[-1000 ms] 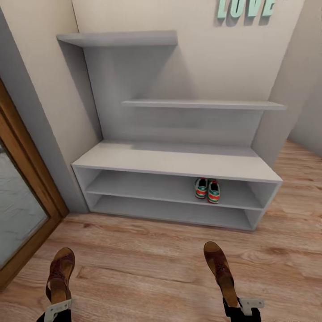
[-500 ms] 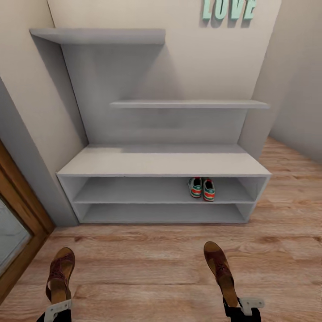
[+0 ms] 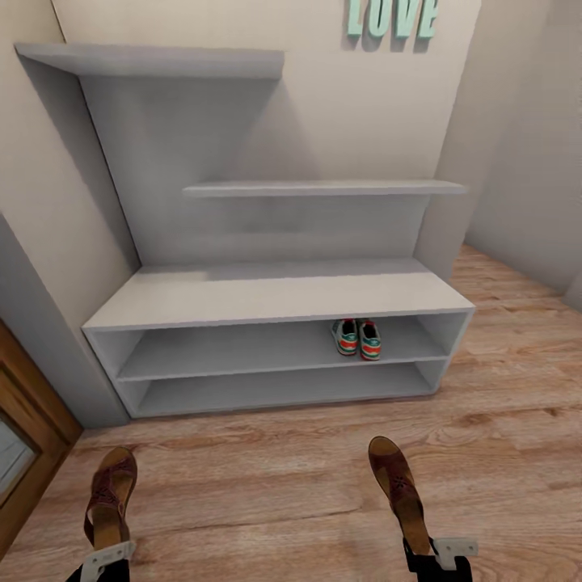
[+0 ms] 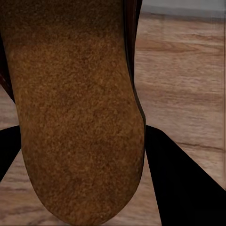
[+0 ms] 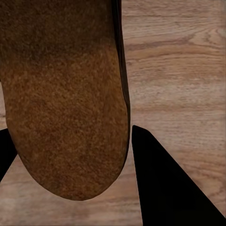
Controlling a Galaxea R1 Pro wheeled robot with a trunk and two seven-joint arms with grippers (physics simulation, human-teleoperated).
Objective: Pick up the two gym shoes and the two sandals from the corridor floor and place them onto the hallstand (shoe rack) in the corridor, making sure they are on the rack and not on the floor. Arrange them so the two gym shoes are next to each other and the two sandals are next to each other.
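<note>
From the head camera you face the hallstand (image 3: pixel 275 295); the two gym shoes (image 3: pixel 356 337) sit side by side on its upper open shelf, toward the right end. Low in that view, your left hand (image 3: pixel 105 558) grips the left sandal (image 3: pixel 109 495) and your right hand (image 3: pixel 432 556) the right sandal (image 3: pixel 399 488), both above the corridor floor (image 3: pixel 267 493). Left wrist: fingers (image 4: pixel 183 188) flank that sandal's sole (image 4: pixel 70 108). Right wrist: fingers (image 5: pixel 165 183) likewise clamp the other sole (image 5: pixel 61 94).
</note>
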